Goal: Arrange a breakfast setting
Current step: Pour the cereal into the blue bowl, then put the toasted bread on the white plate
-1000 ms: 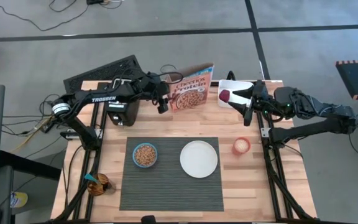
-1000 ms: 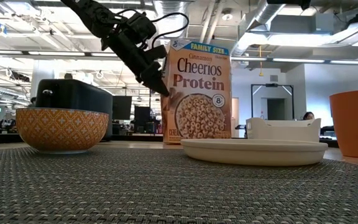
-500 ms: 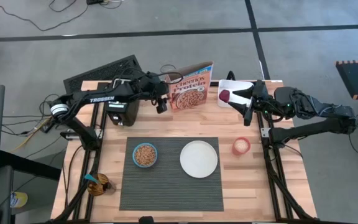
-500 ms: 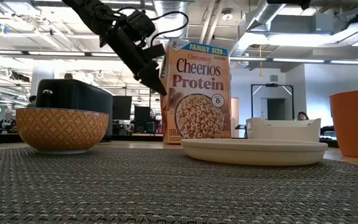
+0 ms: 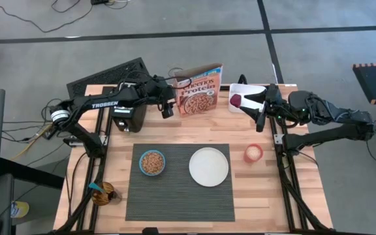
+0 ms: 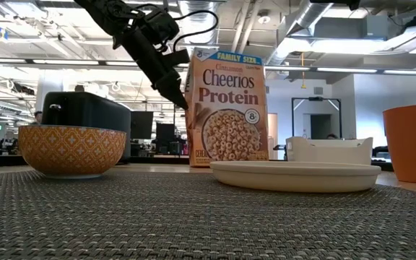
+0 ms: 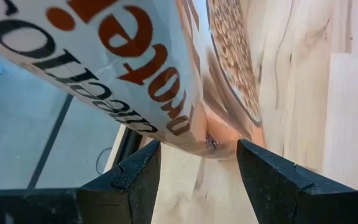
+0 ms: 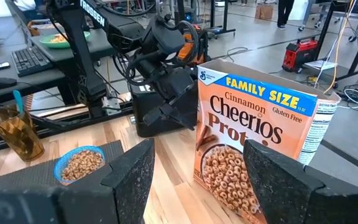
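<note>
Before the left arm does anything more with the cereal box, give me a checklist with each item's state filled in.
1. Left pincer at the cereal box edge, fingers open around its corner: ok.
2. Box standing flat: not ok, it leans in the low view.
3. Blue bowl on the placemat holds cereal: ok.
4. White plate on the placemat, bare: ok.
5. Right pincer open, waiting by the white container, away from the box: ok.
6. Bagel and spoon placed: cannot tell, neither shows.

Open-plan robotics lab: exposed ceiling ducts, desks with keyboard.
</note>
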### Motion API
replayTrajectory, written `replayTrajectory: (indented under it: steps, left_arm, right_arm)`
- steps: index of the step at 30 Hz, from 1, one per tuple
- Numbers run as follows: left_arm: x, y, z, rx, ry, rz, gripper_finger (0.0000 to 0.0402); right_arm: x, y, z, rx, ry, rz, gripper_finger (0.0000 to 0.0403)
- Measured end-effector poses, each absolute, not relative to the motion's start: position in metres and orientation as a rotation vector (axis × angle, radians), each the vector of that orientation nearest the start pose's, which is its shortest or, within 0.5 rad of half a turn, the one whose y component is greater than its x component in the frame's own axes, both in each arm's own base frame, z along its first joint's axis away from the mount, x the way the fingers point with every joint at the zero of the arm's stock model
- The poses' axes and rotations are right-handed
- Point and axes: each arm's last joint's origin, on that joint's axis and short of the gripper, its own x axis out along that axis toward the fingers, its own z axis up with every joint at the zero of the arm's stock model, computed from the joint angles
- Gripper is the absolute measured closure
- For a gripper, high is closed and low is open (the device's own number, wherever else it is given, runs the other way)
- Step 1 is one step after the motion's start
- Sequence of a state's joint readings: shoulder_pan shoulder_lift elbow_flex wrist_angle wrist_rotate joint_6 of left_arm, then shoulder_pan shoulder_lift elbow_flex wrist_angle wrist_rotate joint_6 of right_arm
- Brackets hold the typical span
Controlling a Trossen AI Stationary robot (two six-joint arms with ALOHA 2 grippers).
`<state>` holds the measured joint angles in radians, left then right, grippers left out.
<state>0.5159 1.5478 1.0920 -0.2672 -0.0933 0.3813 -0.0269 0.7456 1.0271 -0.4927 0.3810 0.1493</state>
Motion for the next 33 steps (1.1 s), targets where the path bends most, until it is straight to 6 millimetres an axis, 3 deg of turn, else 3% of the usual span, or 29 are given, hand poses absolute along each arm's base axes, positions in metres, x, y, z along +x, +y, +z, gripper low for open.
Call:
replayTrajectory:
  steps: [9,17,25,33]
  left_arm:
    - [0.286,0.165,0.248,0.192,0.844,0.429,0.0205]
    - [0.279,0.159,0.260,0.188,0.828,0.431,0.0205]
    - [0.267,0.143,0.284,0.154,0.763,0.441,0.0205]
    - [0.239,0.121,0.313,0.053,0.711,0.517,0.0205]
  right_arm:
    - [0.137,-0.014,0.388,0.110,0.179,-0.421,0.0131]
    - [0.137,-0.014,0.388,0.110,0.179,-0.421,0.0131]
    - [0.137,-0.014,0.388,0.111,0.180,-0.411,0.0131]
    - [0.137,-0.014,0.388,0.110,0.180,-0.409,0.0131]
